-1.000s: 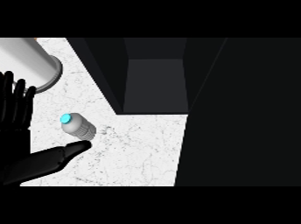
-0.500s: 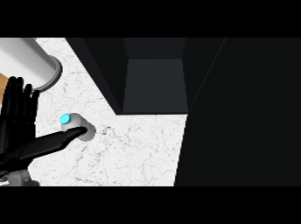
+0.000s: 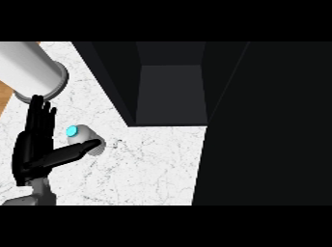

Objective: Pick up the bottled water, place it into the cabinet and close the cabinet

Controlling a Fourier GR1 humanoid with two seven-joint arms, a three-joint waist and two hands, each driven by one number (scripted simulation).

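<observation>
White marbled counter (image 3: 147, 169) carries the bottled water (image 3: 85, 137) near its left edge; left hand (image 3: 37, 144), fingers straight, thumb over it in view, beside the open cabinet (image 3: 170, 91).

bottled water (image 3: 83, 134) partly behind hand (image 3: 35, 147), forearm cut off below

Left hand (image 3: 35, 147) closer to bottled water (image 3: 85, 136)

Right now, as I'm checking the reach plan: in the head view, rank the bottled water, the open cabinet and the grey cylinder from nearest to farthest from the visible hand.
1. bottled water: beside the hand, its thumb over the bottle in view.
2. grey cylinder: just above the fingertips, upper left.
3. cabinet: its open compartment up to the right, across the counter.
</observation>
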